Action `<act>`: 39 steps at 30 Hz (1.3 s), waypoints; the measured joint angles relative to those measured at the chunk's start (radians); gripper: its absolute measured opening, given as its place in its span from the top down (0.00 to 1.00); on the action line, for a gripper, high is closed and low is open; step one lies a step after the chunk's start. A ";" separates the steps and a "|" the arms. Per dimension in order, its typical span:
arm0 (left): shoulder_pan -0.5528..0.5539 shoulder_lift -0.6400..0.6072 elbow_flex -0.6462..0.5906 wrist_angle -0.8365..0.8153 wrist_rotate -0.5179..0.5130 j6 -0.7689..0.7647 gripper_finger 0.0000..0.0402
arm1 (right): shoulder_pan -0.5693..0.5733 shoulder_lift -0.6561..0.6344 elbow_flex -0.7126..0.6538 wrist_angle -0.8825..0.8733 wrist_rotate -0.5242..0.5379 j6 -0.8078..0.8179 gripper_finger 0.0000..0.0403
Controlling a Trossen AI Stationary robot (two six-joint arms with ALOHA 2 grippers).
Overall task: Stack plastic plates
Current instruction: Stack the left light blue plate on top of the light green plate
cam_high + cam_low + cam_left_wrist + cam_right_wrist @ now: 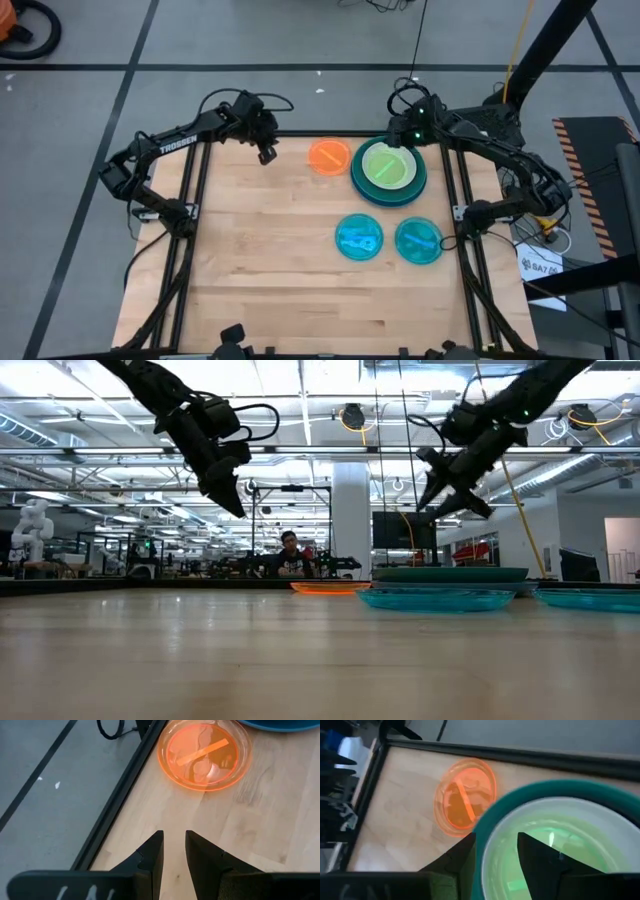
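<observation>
A stack of plates (388, 172) sits near the table's far right. It shows a dark teal rim (560, 787), a white plate and a lime green plate (386, 165) on top. A small translucent orange plate (329, 156) lies flat just left of the stack. Two cyan plates (359, 238) (419, 241) lie side by side nearer me. My right gripper (403, 143) hovers open above the far-left rim of the stack (495, 842). My left gripper (266, 155) hangs above the far edge, left of the orange plate (202, 752), with a narrow gap between its fingers (174, 842).
A black frame rail (115, 805) borders the wooden table at its far and side edges. Bare wood lies left of and nearer than the plates (260, 260). In the low view a person (290, 555) sits far behind the table.
</observation>
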 joint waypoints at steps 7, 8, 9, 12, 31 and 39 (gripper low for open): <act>0.000 0.000 0.000 -0.016 0.000 -0.012 0.78 | 0.119 0.000 0.144 -0.187 0.179 -0.050 0.65; 0.000 0.000 0.000 -0.020 0.000 -0.012 0.78 | 0.132 0.000 0.158 -0.211 0.195 -0.050 0.65; 0.000 0.000 0.000 -0.026 0.000 -0.012 0.78 | 0.145 0.000 0.171 -0.233 0.210 -0.049 0.65; -0.001 0.000 0.000 -0.044 0.000 -0.013 0.78 | 0.192 0.000 0.190 -0.261 0.228 -0.036 0.65; -0.063 0.000 0.000 -0.033 0.078 -0.019 0.78 | 0.665 0.000 0.196 -0.308 0.218 0.173 0.65; -0.102 0.000 0.000 -0.008 0.079 -0.052 0.78 | 0.879 0.000 0.196 -0.308 0.328 0.327 0.65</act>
